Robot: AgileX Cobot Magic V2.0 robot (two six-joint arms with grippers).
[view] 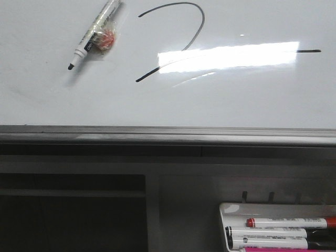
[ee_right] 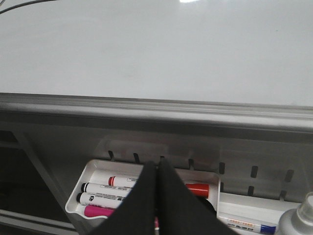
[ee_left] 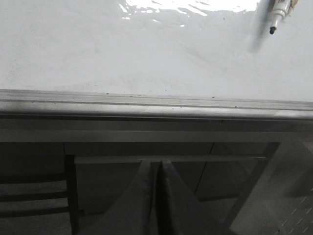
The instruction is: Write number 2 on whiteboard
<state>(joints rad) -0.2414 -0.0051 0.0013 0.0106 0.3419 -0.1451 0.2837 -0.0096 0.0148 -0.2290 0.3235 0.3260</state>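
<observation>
The whiteboard point(view: 58, 100) fills the upper front view, with a grey edge strip along its near side. The number 2 point(view: 198, 31) is drawn on it in black: a hooked top, a slanting stroke, and a base partly lost in glare. An uncapped black marker point(view: 97, 34) lies loose on the board to the left of it; its tip shows in the left wrist view point(ee_left: 274, 24). My left gripper point(ee_left: 156, 164) is shut and empty, below the board's edge. My right gripper point(ee_right: 157, 166) is shut and empty, over the pen tray point(ee_right: 85, 183).
The pen tray point(view: 231, 210) sits below the board at the right and holds several markers with red, black and pink caps. A second tray point(ee_right: 254, 208) and a bottle point(ee_right: 301, 220) stand beside it. A dark shelf opening point(view: 73, 210) lies at lower left.
</observation>
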